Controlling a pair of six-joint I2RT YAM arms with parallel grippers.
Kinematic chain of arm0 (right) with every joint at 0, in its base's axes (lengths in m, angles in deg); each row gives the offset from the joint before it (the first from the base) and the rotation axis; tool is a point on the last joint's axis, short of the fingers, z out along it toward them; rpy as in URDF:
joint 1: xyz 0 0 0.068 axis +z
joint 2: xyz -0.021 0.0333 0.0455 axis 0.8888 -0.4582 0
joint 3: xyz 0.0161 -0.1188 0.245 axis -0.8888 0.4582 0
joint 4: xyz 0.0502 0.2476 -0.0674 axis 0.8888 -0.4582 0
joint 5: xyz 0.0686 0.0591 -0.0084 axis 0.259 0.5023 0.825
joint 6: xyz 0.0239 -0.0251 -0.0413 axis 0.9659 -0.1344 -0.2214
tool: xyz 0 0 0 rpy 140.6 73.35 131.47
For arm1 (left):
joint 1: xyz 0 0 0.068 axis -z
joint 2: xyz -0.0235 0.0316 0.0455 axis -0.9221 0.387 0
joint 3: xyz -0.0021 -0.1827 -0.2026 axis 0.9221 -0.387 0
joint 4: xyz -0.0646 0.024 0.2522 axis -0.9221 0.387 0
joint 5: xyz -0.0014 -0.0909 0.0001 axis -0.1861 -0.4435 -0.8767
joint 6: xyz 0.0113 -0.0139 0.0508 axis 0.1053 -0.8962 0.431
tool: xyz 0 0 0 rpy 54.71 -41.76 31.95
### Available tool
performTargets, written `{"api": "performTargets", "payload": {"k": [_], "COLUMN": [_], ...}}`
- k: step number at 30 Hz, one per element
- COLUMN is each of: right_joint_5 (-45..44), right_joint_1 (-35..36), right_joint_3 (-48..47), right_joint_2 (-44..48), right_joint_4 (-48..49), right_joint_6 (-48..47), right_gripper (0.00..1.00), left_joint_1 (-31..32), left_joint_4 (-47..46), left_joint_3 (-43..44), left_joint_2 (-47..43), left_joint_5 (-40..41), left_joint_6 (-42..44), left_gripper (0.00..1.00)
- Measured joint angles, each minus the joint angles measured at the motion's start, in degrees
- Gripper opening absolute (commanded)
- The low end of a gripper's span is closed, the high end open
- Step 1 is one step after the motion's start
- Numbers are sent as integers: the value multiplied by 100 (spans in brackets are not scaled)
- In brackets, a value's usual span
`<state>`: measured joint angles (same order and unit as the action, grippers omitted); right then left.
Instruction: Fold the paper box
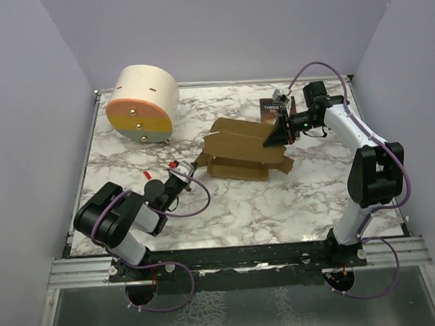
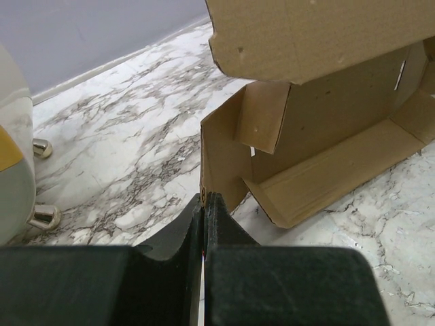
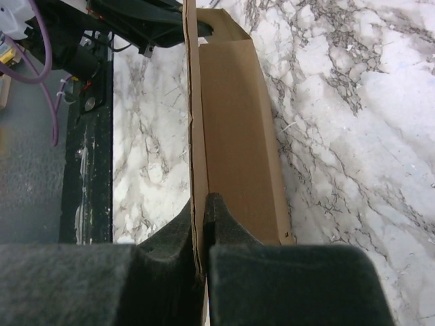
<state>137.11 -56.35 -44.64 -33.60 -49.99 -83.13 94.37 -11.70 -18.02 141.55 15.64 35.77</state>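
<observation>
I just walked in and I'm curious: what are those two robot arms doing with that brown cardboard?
They are folding a paper box. It sits half-shaped on the marble table, with some flaps raised. The left end effector is pinched shut on a cardboard edge at the box's left end. The right end effector is pinched shut on a flap at its right side. A dark book and a big cream cylinder sit farther back, untouched.

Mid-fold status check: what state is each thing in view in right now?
Brown cardboard paper box: partly folded, walls half raised, top open.
Left gripper: shut on the box's left edge.
Right gripper: shut on the box's right-hand panel.
Dark-covered book: closed, lying flat.
Cream cylinder with orange-yellow face: lying on its side.
</observation>
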Motion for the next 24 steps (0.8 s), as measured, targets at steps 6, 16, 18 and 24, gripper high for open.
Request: {"api": "performTargets", "payload": {"k": [6,16,18,24], "right_joint_5": [33,9,-22,-33], "right_joint_1": [0,0,0,0], "right_joint_3": [238,334,337,339], "right_joint_2": [0,-4,-4,-4], "right_joint_4": [-96,-127,-127,-125], "right_joint_6": [-146,-177,-179,-205], "right_gripper": [1,1,1,1], "left_joint_1": [0,0,0,0], "left_joint_4": [114,625,798,1574], "left_joint_3": [-50,-210,-269,-332], "left_joint_2": [-186,-758,-1023,-2046], "left_joint_5": [0,15,52,181], "left_joint_6": [-85,-352,-433,-774], "left_gripper": [0,32,38,55]}}
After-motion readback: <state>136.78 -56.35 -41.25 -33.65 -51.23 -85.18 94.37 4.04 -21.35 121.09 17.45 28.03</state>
